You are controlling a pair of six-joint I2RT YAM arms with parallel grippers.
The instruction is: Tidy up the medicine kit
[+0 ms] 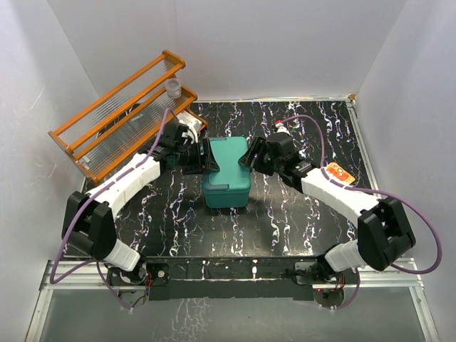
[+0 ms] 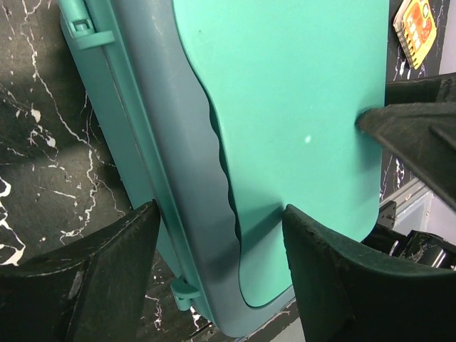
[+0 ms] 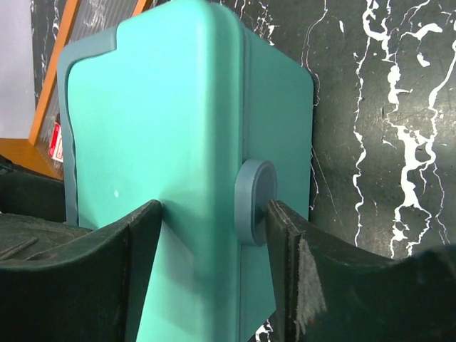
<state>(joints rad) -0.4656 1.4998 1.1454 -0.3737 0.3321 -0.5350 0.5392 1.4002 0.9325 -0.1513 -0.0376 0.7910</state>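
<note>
– Jaws of the left gripper (image 2: 221, 210): condition?

– Spread wide, astride the left long edge of the medicine kit (image 1: 226, 177). One of its fingers (image 2: 92, 285) sits outside the kit's side wall and the other sits over the lid. Whether the pads press on the plastic cannot be told from the wrist view.

– Right gripper (image 3: 214, 206)?

– Likewise spread, astride the kit's right edge. One finger lies over the lid and the other meets a round disc (image 3: 255, 201) on the side wall (contact looks likely there, but a firm clamp cannot be confirmed). In the left wrist view, one tip of that gripper rests at the lid's far edge.

– Location of the kit?

– Flat on the black marbled table (image 1: 285, 214), directly between the two grippers. The lid is down and uppermost, and the short front face is turned toward the arm bases.

– Other items noted?

– An orange wooden rack (image 1: 117, 121) stands beyond the kit's far left corner, set at a slant to it. A small clear cup (image 1: 173, 87) sits on the rack's end nearest the kit. An orange card (image 1: 340, 172) lies to the kit's right, well apart from it, beside the right arm. Only bare table lies just beyond the kit's far side.
</note>
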